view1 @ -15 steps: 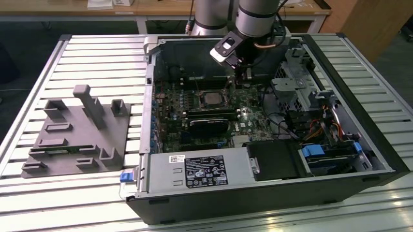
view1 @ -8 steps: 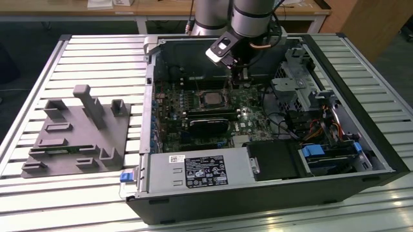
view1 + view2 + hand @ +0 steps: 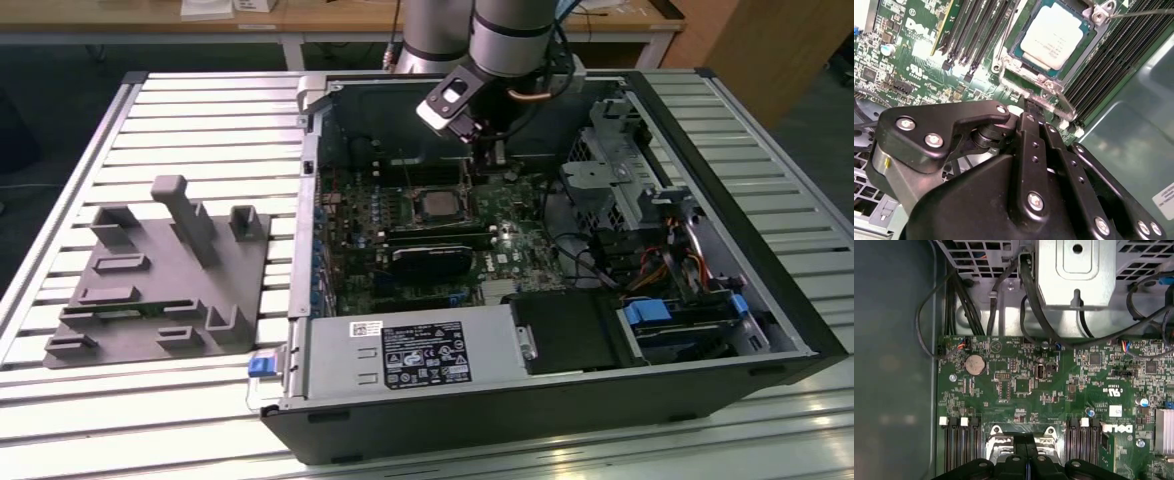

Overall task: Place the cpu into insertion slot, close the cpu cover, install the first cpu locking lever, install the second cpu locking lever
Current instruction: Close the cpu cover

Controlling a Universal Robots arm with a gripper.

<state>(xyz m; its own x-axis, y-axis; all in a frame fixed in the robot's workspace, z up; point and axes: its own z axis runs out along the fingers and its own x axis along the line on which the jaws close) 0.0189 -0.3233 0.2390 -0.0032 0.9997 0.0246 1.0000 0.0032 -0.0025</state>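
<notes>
Silver-beige sq. cpu point(image 3: 438, 203) ctr-frame in exterior view, seated in dark silvery-rimmed socket point(image 3: 1003, 67); black gripper point(image 3: 1035, 111) pinched closed, hold unclear.

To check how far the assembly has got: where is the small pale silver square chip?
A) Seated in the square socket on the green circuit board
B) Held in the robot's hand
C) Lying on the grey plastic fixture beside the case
A: in the second wrist view the pale silver square chip lies flat inside the silvery-rimmed square socket on the green circuit board.
</notes>
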